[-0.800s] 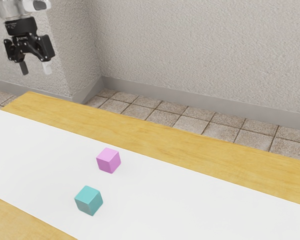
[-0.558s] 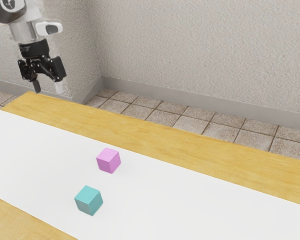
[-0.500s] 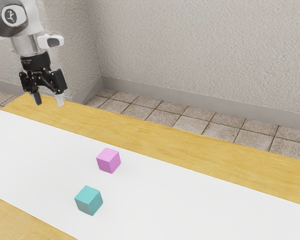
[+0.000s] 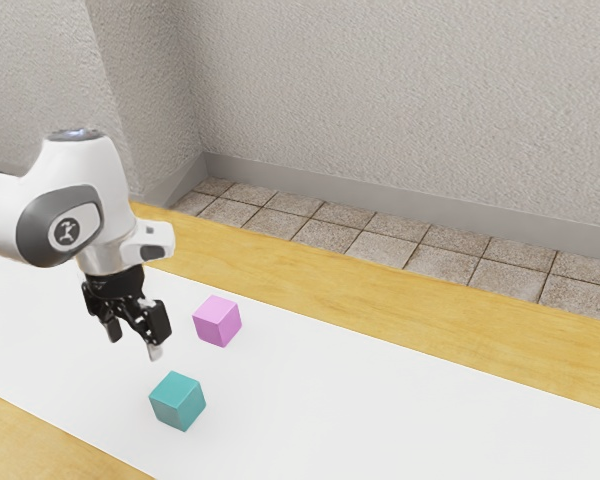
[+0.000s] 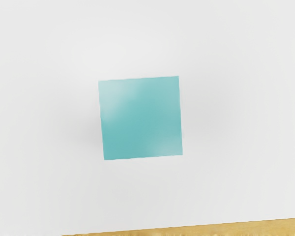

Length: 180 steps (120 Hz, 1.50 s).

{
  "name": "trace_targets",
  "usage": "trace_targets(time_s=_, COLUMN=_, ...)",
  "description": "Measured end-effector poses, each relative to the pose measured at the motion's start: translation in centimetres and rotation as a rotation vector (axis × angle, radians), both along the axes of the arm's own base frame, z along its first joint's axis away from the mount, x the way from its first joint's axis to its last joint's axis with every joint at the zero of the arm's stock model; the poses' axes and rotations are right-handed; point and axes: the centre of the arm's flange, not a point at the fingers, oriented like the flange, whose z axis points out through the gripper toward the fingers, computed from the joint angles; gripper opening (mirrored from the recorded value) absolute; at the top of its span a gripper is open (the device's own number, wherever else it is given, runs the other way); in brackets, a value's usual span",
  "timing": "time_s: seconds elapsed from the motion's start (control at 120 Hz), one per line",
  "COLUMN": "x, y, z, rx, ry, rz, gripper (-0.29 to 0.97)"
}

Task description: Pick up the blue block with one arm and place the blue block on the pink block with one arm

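Note:
The blue block (image 4: 177, 400) is a teal cube resting on the white strip of the table, toward the front. From above, in the wrist view, the blue block (image 5: 140, 118) appears as a flat teal square directly beneath my hand. The pink block (image 4: 217, 321) stands on the same strip, a short way behind the blue one. My gripper (image 4: 134, 343) hangs open just above the blue block and slightly to the exterior view's left of it, with nothing between its fingers.
The table has a white strip (image 4: 380, 400) bordered by wooden bands (image 4: 400, 300) at the back and front; the front wooden band (image 5: 187, 230) lies close to the blue block. A tiled floor and a grey wall lie behind the table.
My arm has swung down from high at the exterior view's upper left to just above the blue block. Both blocks have stayed put and the gripper has stayed open.

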Motion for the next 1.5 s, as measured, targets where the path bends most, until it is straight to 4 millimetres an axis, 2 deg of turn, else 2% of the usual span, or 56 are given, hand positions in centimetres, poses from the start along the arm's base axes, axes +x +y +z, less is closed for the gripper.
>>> trace_targets(time_s=0.25, x=-1.4, y=-0.3, z=-2.3, rx=0.0, ry=0.017, rz=0.001, gripper=0.62)
trace_targets(time_s=0.392, x=-2.2, y=-2.4, z=-3.4, rx=0.009, ry=0.028, rz=-0.037, gripper=0.62)
trace_targets(time_s=0.5, x=-2.3, y=-3.0, z=-4.3, rx=-0.011, ry=0.037, rz=-0.022, gripper=0.61)
trace_targets(time_s=0.742, x=-1.4, y=-2.9, z=-6.2, rx=-0.042, ry=0.042, rz=0.022, gripper=0.61)
trace_targets(time_s=0.842, x=-0.6, y=-2.3, z=-7.4, rx=-0.046, ry=0.041, rz=0.042, gripper=0.61)
trace_targets(time_s=1.008, x=0.2, y=-2.1, z=-7.7, rx=-0.025, ry=0.003, rz=0.02, gripper=0.61)
trace_targets(time_s=1.158, x=1.1, y=-0.8, z=-8.8, rx=-0.027, ry=-0.006, rz=0.035, gripper=0.6)
trace_targets(time_s=1.5, x=2.8, y=0.3, z=-11.0, rx=-0.04, ry=-0.022, rz=0.041, gripper=0.6)
